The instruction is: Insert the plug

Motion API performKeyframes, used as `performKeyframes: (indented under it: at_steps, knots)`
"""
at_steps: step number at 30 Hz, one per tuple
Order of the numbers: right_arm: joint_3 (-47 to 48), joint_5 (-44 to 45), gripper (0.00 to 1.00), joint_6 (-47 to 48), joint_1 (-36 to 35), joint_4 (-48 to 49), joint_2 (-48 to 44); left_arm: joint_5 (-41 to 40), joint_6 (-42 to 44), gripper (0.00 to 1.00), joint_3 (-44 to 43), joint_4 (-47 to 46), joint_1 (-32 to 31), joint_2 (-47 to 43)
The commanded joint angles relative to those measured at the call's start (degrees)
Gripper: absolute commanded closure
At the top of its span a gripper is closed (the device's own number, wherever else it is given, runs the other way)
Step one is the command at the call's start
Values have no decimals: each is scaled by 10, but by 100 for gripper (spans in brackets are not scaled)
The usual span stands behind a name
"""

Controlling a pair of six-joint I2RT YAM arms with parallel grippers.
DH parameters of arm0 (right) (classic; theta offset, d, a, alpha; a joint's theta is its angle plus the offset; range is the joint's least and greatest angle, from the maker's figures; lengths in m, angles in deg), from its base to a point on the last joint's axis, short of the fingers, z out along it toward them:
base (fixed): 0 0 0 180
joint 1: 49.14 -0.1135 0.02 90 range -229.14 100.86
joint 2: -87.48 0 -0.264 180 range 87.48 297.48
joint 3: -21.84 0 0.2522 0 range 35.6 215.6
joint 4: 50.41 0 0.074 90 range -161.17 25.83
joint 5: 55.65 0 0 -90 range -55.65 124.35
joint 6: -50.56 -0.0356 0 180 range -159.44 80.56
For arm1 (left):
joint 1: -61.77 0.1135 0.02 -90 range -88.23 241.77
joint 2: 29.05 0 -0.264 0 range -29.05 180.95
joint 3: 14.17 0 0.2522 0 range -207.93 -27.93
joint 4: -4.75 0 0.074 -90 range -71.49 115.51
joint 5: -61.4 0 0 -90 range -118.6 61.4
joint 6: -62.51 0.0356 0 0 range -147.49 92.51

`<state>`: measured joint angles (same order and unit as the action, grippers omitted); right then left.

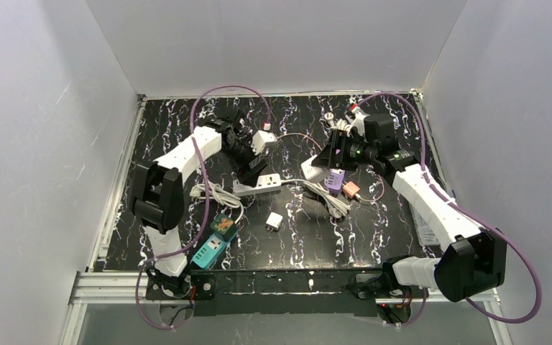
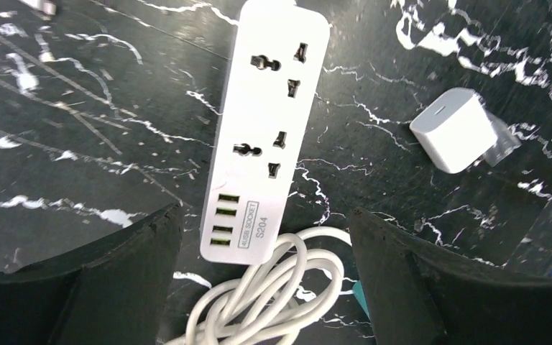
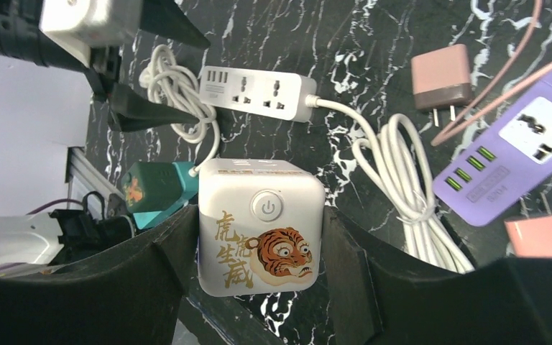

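White strip [image 2: 266,129], cord [image 2: 273,295] partly off-frame

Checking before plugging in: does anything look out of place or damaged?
Nothing damaged. The cord of the white power strip lies in a loose tangle, and the right tool holds a tiger-print cube.

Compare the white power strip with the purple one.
Colour: the white power strip is white, the purple power strip lilac. In the right wrist view the white strip runs level and shows whole; the purple strip slants and is cut by the frame edge. Both carry a row of USB ports beside universal sockets.
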<state>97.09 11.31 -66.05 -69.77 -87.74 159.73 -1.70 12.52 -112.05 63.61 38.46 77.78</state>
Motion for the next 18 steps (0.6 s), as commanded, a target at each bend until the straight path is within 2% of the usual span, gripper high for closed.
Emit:
performKeyframes:
  at_steps: [1, 6, 10, 14, 18]
  knots:
    - [-28, -73, 98, -20, 1, 106, -13, 30, -52, 15, -31, -3, 22, -50]
    - [-55, -141, 98, -42, -1, 201, 3, 34, -47, 17, -33, 8, 62, -57]
    - [-72, -206, 98, -46, -12, 294, 12, 12, -16, 18, 3, 8, 90, -61]
    - [-82, -224, 98, -34, -30, 340, 13, 3, -4, 16, 29, 14, 107, -53]
    - [-80, -196, 98, 15, -57, 336, 5, 4, -1, 16, 38, 9, 117, -45]
